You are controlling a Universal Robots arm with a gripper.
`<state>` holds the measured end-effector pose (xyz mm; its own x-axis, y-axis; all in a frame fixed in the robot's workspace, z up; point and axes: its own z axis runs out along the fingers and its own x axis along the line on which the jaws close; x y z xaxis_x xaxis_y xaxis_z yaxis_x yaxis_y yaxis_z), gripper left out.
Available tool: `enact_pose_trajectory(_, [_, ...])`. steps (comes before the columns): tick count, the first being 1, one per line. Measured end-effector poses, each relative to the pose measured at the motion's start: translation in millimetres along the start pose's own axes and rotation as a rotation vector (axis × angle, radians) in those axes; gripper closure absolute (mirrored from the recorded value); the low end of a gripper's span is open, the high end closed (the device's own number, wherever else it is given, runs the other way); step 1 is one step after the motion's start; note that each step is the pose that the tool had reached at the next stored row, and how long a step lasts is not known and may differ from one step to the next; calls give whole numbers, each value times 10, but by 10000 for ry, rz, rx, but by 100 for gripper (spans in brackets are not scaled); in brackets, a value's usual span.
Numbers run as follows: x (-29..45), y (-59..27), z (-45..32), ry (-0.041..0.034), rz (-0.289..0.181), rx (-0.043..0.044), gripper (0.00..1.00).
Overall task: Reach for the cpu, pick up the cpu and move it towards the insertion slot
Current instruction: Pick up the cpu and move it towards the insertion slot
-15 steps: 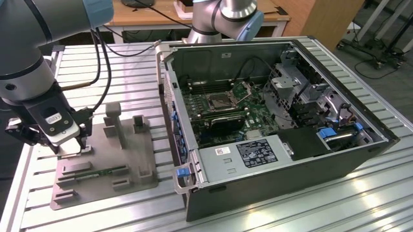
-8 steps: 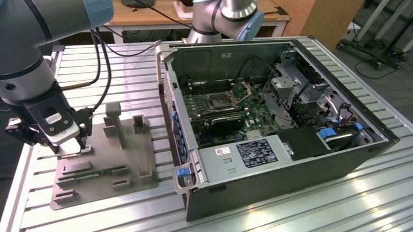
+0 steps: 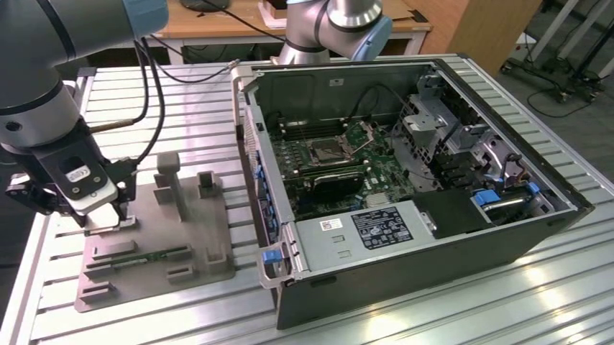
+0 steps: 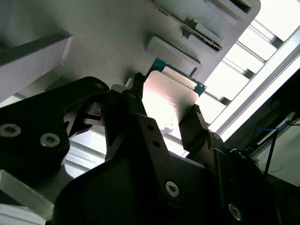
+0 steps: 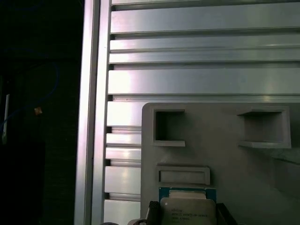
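The cpu (image 4: 169,98) is a small square chip with a pale metal face and a green rim. It sits between my gripper's (image 4: 166,105) two black fingers (image 4: 196,123), which press on its opposite edges. In the first wrist view the cpu (image 5: 187,210) is held just over the grey holder block (image 5: 225,154), just beside a small raised rectangular rim. In the exterior view my gripper (image 3: 101,215) is low over the holder block (image 3: 154,251), at that view's left. The insertion slot (image 3: 326,152), a dark square socket with a silver frame, is on the green board inside the open computer case (image 3: 403,180).
A narrow green memory stick (image 3: 144,256) lies in the holder block, which has upright posts (image 3: 169,180) close to my gripper. The ribbed aluminium table (image 3: 172,93) carries both block and case. The case wall (image 3: 257,180) stands between block and socket. A second arm's base (image 3: 336,29) is behind the case.
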<state>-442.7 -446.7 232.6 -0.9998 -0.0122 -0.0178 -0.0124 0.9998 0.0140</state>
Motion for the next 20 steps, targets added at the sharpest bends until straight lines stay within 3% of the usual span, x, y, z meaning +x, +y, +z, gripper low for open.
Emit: enact_pose_trajectory(20, [-2,1,-96,0,0,-1,45])
